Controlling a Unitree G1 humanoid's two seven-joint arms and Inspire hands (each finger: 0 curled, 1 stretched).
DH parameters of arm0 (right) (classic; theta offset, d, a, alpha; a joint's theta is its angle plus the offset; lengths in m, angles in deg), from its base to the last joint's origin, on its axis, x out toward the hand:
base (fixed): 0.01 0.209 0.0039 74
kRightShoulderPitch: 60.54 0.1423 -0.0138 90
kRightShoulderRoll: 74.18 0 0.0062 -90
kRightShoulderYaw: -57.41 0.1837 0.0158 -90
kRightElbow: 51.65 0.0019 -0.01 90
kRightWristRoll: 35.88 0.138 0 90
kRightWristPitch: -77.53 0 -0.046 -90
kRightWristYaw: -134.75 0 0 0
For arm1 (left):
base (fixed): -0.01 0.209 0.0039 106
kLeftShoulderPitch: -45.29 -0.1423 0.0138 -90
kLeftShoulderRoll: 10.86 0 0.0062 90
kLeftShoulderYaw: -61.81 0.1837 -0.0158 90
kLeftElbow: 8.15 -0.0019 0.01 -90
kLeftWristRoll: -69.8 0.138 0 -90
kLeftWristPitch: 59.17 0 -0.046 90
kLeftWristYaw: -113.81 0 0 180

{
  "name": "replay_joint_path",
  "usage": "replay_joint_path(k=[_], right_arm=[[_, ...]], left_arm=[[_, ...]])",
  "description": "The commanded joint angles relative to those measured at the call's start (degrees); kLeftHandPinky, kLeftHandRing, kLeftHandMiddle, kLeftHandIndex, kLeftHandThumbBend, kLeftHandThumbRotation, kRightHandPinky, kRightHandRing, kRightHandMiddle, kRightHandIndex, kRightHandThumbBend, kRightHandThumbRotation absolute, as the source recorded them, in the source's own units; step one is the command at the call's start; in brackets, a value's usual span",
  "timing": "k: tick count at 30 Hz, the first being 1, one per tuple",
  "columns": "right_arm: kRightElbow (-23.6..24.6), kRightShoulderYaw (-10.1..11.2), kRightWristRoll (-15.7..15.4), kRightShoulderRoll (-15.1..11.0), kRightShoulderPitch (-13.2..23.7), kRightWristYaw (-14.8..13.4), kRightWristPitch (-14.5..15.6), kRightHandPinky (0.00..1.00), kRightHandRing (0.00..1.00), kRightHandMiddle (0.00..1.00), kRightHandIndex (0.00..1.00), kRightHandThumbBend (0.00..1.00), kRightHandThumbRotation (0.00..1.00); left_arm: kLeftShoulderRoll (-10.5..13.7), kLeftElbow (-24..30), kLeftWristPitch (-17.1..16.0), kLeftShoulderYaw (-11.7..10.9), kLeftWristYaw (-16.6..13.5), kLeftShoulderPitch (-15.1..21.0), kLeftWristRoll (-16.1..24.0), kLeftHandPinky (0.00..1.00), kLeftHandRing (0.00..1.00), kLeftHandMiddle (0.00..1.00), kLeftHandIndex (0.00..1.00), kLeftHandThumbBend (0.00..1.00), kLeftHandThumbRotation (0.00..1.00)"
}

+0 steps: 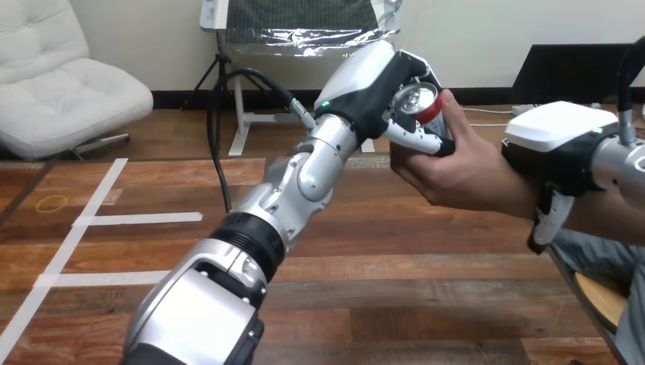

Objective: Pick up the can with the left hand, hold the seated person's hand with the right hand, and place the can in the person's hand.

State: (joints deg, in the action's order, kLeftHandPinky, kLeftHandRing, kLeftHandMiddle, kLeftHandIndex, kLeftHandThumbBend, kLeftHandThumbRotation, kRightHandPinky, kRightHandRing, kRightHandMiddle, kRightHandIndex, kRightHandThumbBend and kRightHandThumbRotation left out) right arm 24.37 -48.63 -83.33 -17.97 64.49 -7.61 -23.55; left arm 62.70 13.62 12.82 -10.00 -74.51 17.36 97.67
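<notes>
Handover step: left hand (378, 87), fingers curled round the red, silver-topped metal can (420, 103), holds it against the person's cupped hand (449, 171); right hand (559, 131) clasps that wrist. Next, judged: left fingers loosen, can settling upright.

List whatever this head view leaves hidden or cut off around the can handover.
In the head view:
The red can with a silver top: its body is hidden by the black-and-white left hand curled round it and by the person's hand.
The white-shelled right hand: its underside is hidden by its shell and the person's wrist, so its grip cannot be judged.
The right arm: cut off by the right edge.
</notes>
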Motion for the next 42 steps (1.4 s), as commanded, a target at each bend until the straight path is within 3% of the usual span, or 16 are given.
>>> replay_joint_path(k=[1,17,26,30,35,42], right_arm=[[-0.64,0.37,-1.06,-0.59,9.29,-2.39,-1.38,0.16,0.23,0.30,0.33,0.83,0.00],[-2.75,-0.47,-2.31,-0.29,10.10,-4.44,-3.87,0.13,0.20,0.28,0.33,0.79,0.00],[-3.39,-1.24,-3.21,-0.61,10.50,-4.58,-4.42,0.15,0.22,0.32,0.45,0.84,0.00],[-3.69,-1.50,-3.81,-0.87,10.57,-4.68,-4.83,0.20,0.28,0.39,0.50,0.87,0.04],[-3.51,-0.96,-3.30,-1.08,10.03,-4.20,-5.03,0.34,0.44,0.53,0.60,0.88,0.11],[-2.84,-0.20,-2.28,-1.22,9.18,-2.77,-4.24,0.52,0.64,0.71,0.73,0.88,0.15]], left_arm=[[1.42,3.00,0.12,0.23,0.14,4.02,0.32,0.36,0.41,0.46,0.48,0.67,0.00],[1.90,3.67,0.91,0.28,0.94,4.22,0.32,0.38,0.42,0.48,0.48,0.68,0.00],[2.14,3.80,1.27,0.21,2.43,4.28,0.09,0.36,0.41,0.48,0.48,0.67,0.00],[2.26,3.86,1.64,0.29,3.43,4.41,0.11,0.36,0.42,0.48,0.49,0.67,0.00],[2.55,3.82,2.50,0.87,5.07,4.76,0.65,0.37,0.42,0.48,0.49,0.66,0.00],[2.67,3.90,4.52,1.29,7.26,5.23,1.00,0.45,0.49,0.53,0.52,0.68,0.00]])
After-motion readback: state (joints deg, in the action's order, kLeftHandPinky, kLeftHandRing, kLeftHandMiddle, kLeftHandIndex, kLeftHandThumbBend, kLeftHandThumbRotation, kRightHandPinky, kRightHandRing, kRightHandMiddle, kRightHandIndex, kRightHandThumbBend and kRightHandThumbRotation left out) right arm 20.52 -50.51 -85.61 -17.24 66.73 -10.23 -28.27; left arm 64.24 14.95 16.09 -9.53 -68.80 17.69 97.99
